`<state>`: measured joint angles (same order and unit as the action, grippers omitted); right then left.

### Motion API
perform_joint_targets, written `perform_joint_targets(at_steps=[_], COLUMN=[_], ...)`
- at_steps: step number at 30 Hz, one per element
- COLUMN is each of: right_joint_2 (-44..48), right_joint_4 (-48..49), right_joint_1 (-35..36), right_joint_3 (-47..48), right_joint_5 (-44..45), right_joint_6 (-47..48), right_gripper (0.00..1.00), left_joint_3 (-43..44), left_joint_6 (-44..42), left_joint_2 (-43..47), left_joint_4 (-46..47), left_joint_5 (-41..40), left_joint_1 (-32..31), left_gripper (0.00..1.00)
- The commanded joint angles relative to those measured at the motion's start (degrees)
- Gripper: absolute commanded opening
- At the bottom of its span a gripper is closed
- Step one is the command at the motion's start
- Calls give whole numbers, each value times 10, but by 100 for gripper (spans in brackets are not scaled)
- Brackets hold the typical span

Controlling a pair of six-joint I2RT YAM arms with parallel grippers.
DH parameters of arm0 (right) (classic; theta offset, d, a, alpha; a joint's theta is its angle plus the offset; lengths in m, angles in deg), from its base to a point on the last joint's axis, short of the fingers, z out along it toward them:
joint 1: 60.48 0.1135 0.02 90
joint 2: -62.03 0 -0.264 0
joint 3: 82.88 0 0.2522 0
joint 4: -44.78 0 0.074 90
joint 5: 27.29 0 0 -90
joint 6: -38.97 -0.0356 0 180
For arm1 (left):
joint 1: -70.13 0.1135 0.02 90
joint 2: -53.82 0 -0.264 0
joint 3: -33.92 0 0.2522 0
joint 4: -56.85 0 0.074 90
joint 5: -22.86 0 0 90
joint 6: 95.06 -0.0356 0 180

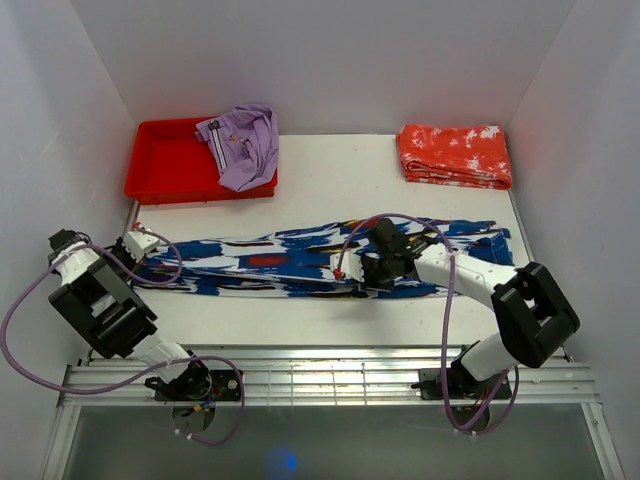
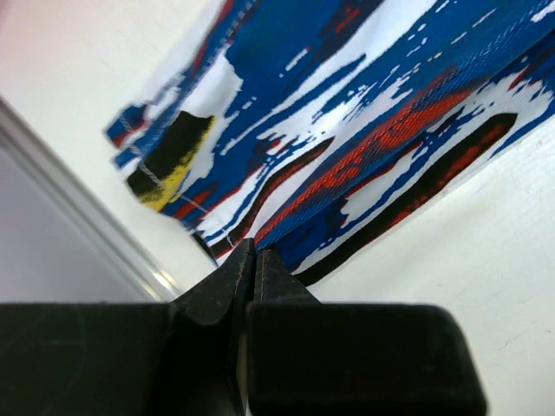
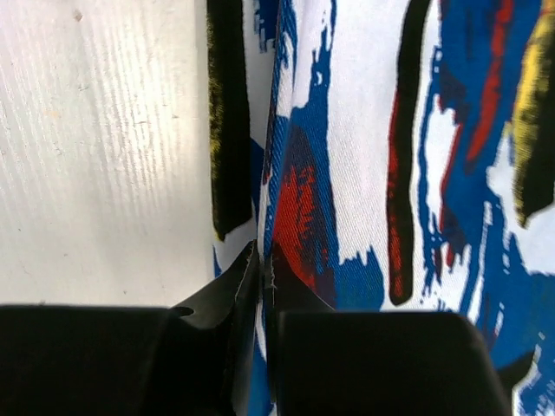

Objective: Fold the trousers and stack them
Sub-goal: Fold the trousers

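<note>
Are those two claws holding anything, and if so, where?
Both pinch the trousers: the left gripper seems to hold the edge at the left end, and the right gripper holds the near edge about halfway along.

**Robot lab test cell, not a home or shop**

Left arm (image 1: 100, 300) and right arm (image 1: 500, 290) are mounted on a slotted aluminium rail (image 1: 320, 375) at the near edge of a white table (image 1: 330, 170). Plain white walls (image 1: 330, 60) box the table in on three sides. Purple cables (image 1: 447, 320) loop off both arms.

Clothes are set out like sorted props:
- a red tray (image 1: 160, 165) with a lilac garment (image 1: 245, 145) draped over its rim
- an orange-red garment (image 1: 455, 155) folded in the far right corner
- the trousers (image 1: 260, 262) spread flat mid-table

Wrist views show bare white tabletop and printed cloth.
</note>
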<state>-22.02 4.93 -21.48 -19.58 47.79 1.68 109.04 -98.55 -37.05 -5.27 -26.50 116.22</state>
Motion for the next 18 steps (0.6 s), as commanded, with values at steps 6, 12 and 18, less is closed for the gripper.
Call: perform_joint_targets(at_steps=[6,12,18], right_joint_2=[-66,-37,66], right_joint_4=[-27,-85,-135], right_joint_1=[24,24,-14], right_joint_3=[-14,27,65], right_joint_5=[29,9,-5], right_joint_6=[-30,-32,-41], right_gripper=[8,44,70], left_joint_3=[-50,50,233], left_joint_6=[-12,-46,-84], left_joint_2=[-41,-42,-39], left_joint_4=[89,-88,-319], left_joint_5=[-106,-92,21], left_joint_1=[16,37,65], left_gripper=[20,57,82])
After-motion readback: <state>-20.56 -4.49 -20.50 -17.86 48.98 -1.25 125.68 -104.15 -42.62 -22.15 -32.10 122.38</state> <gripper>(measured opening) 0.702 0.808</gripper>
